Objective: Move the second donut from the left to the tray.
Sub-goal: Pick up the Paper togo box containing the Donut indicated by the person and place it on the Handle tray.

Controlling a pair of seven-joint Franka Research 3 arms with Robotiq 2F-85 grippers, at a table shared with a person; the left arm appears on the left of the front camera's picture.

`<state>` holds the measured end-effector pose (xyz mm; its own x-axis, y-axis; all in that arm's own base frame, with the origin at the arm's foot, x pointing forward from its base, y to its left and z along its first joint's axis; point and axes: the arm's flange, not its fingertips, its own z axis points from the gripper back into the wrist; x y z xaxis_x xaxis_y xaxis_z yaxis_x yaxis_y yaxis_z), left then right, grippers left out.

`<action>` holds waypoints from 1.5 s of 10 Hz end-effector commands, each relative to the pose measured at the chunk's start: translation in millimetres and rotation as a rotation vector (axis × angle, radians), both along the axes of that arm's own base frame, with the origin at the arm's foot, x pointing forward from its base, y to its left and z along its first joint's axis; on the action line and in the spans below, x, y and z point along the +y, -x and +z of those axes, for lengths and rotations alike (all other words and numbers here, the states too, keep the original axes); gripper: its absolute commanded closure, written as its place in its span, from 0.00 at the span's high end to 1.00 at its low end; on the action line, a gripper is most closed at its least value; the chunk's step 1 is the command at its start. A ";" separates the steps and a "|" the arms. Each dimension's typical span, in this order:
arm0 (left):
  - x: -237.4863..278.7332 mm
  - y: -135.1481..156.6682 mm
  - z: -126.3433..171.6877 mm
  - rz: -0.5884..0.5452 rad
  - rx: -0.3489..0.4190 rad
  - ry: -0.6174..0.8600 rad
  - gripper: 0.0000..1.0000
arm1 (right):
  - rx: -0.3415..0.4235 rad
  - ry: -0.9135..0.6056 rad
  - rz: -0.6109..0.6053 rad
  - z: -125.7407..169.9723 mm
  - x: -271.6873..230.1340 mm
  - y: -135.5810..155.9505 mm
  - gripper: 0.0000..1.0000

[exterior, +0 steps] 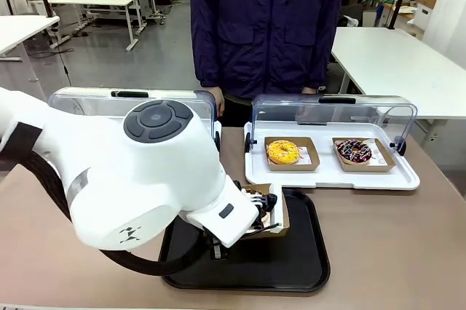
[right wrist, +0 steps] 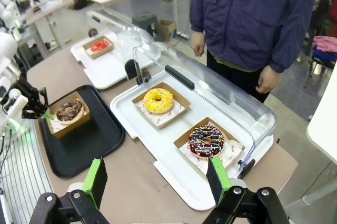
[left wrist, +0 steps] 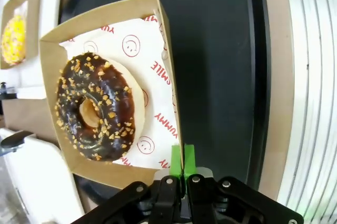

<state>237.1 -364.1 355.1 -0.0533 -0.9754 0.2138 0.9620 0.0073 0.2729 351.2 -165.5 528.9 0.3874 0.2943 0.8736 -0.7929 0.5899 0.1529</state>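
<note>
The left gripper (left wrist: pixel 182 165) is pinched tight on the side wall of the small cardboard tray (left wrist: pixel 164 40) carrying the chocolate donut (left wrist: pixel 96 106), and that carton sits over the black tray (left wrist: pixel 221 50) — the placing step, nearly done. What comes next, as I judge it, is to let go and lift straight off without dragging the carton. The right gripper (right wrist: pixel 158 179) hangs wide apart — holding nothing — in front of the white display tray (right wrist: pixel 174 166).

Glossy chocolate-glazed donut (left wrist: pixel 96 106), brown cardboard box (left wrist: pixel 48 50), smooth black plastic tray (left wrist: pixel 221 56)
</note>
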 end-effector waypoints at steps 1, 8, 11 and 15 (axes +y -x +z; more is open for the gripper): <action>-6.7 -8.8 -8.6 0.003 0.004 -0.049 0.02 | -0.036 -0.013 0.007 1.8 -0.3 -2.9 1.00; -12.5 -21.8 -38.4 -0.030 0.031 -0.138 0.02 | -0.036 -0.013 0.007 1.8 -0.3 -2.9 1.00; -13.0 -24.6 -39.1 -0.027 0.050 -0.148 0.02 | -0.036 -0.013 0.007 1.8 -0.3 -2.9 1.00; -4.3 -24.4 -18.9 0.008 0.071 -0.115 1.00 | -0.036 -0.013 0.007 1.8 -0.3 -2.9 1.00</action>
